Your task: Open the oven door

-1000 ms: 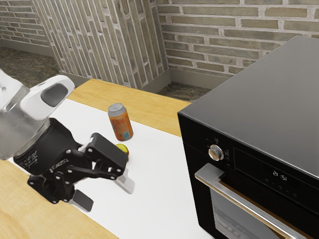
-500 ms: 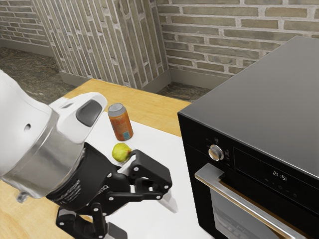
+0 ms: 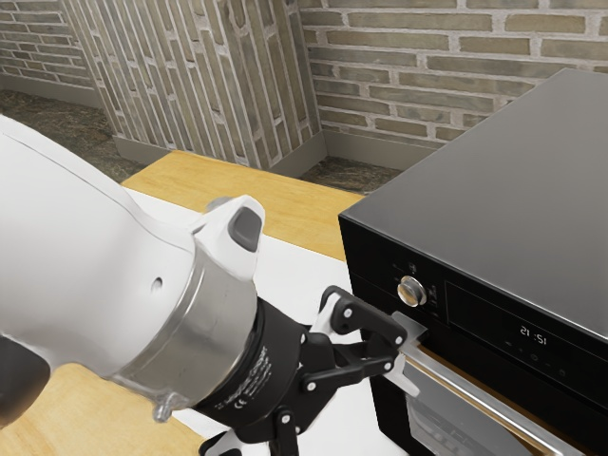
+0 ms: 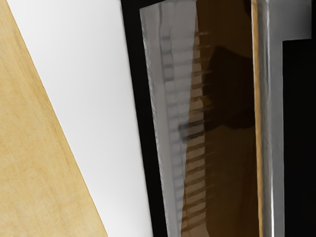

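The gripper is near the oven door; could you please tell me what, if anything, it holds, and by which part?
Nothing: the gripper is open near the oven handle, its jaws apart.

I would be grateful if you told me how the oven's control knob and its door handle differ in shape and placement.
The control knob is a compact, round dial, while the door handle is a long, straight bar. The knob sits on the black control panel, whereas the handle runs below that panel. Both look silvery and metallic.
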